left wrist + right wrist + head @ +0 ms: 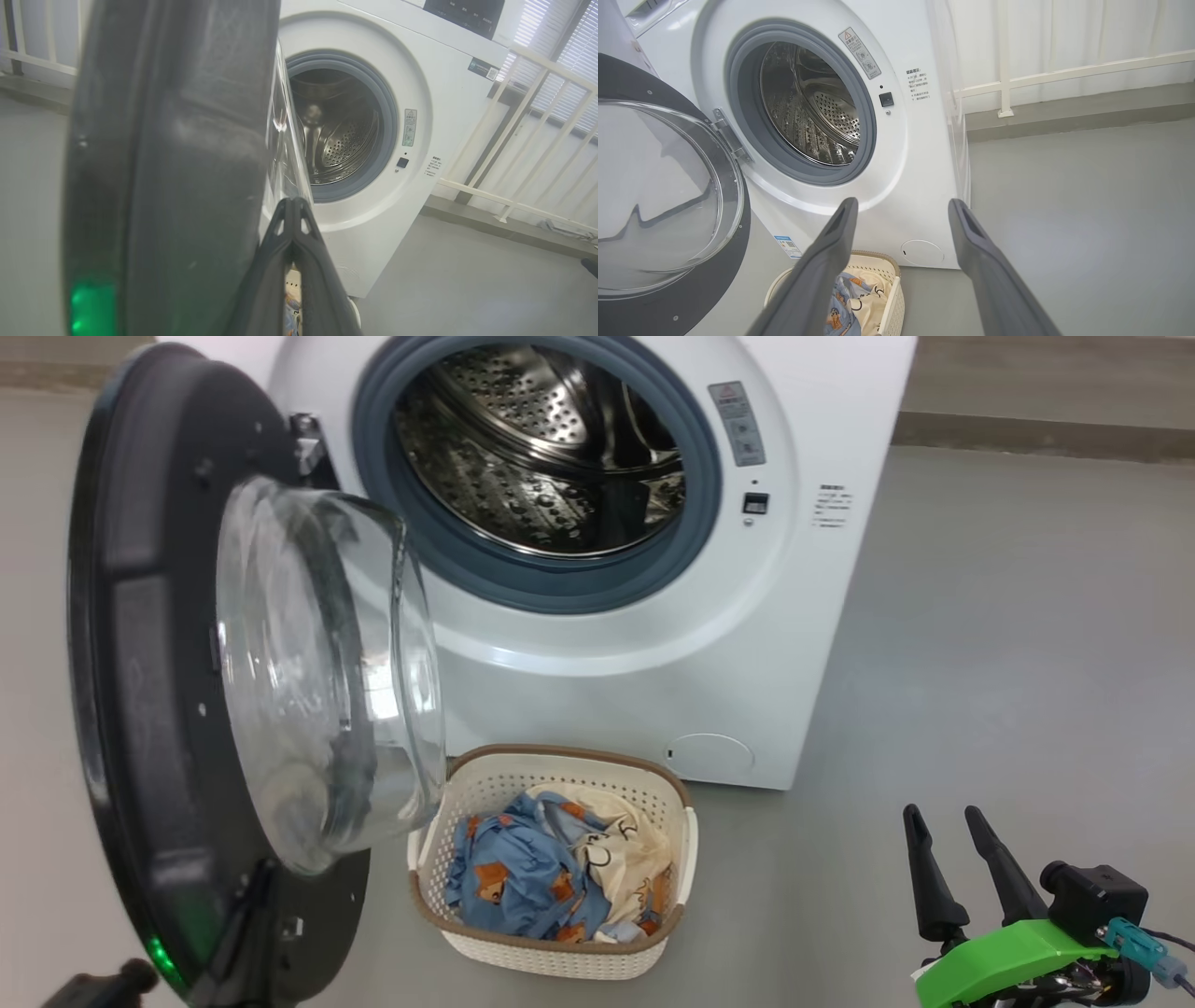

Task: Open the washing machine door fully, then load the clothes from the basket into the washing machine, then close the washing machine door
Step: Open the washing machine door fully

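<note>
The washing machine door (149, 709) stands open on the hinge (306, 443) at the left of the washing machine (803, 616), upright, its flat round face running from the machine out toward the robot, with the dark inner face turned to the right and the glass bowl (317, 672) bulging rightward, its lower part overlapping the back left corner of the basket (560, 758) in the head view. The steel drum (541, 457) gapes behind its grey ring. The basket sits on the floor (1008, 663) just in front of the machine, below the opening, and the clothes (532, 873) lie crumpled inside it, the blue bear print on the left and the cream piece on the right. The left pincer (292, 205) is closed, fingers pressed together and empty, pointing level toward the machine just beside the door's inner face, tip against the edge of the bowl in the wrist view; whether it touches the door I cannot tell. The right pincer (941, 816) is open, fingers spread wide and empty, pointing at the machine, low and well to the right of the basket
</note>
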